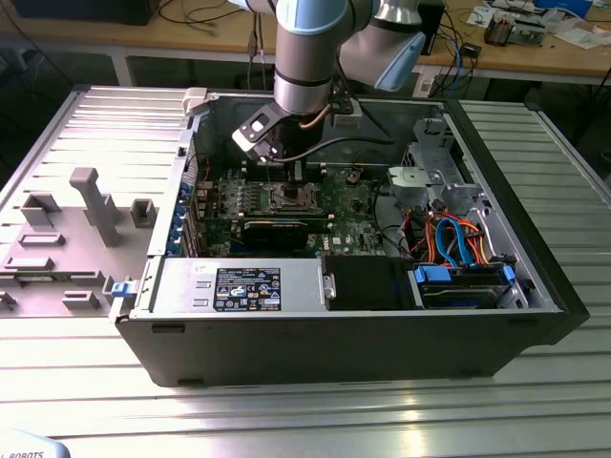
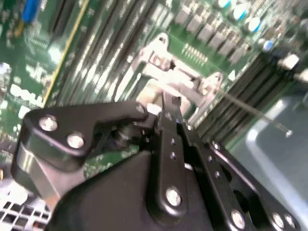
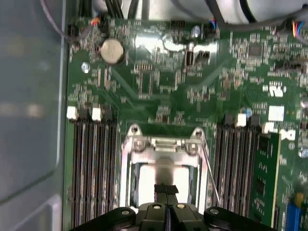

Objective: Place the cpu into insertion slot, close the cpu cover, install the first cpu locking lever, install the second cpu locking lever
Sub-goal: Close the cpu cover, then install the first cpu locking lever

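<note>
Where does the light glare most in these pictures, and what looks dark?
Exterior view: bright glare streaks the ribbed grey metal table. First wrist view: the thin silver metal cpu cover gleams. Second wrist view: the black end effector looks dark.

Memory slots (image 3: 91, 168) crowd both sides of the insertion slot (image 3: 127, 173).

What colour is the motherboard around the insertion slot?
The motherboard is green, clearest in the first wrist view.

Room light's bright and even from above, with white glare streaks on the ribbed metal table (image 1: 315, 420). Inside the computer case (image 1: 363, 348) it's shadowy. Both wrist views are soft: my gripper (image 2: 168, 102) smears up close, and the cpu cover (image 3: 166, 143) flares white.
</note>
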Action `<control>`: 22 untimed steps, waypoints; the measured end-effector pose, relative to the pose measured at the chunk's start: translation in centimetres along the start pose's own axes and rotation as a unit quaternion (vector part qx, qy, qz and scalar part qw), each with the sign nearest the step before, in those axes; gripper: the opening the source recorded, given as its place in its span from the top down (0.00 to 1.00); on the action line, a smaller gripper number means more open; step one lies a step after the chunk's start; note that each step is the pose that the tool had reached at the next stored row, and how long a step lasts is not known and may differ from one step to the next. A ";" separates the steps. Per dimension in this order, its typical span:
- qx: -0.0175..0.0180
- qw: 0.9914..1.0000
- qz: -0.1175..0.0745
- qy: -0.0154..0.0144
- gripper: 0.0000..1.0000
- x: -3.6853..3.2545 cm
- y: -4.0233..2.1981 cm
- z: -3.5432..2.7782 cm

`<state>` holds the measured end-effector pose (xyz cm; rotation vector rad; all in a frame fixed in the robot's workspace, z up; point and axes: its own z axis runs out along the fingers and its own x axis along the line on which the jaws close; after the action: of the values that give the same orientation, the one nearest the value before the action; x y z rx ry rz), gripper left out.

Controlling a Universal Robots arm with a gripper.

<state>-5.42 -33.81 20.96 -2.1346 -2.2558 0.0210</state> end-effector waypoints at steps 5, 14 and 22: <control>0.000 1.000 0.001 -0.001 0.89 -0.03 0.48 -0.01; 0.000 1.000 0.001 -0.001 0.89 -0.02 0.59 -0.01; 0.000 1.000 0.001 -0.001 0.89 -0.01 0.58 -0.31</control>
<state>-4.83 -33.80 21.24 -2.1372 -2.2550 0.0228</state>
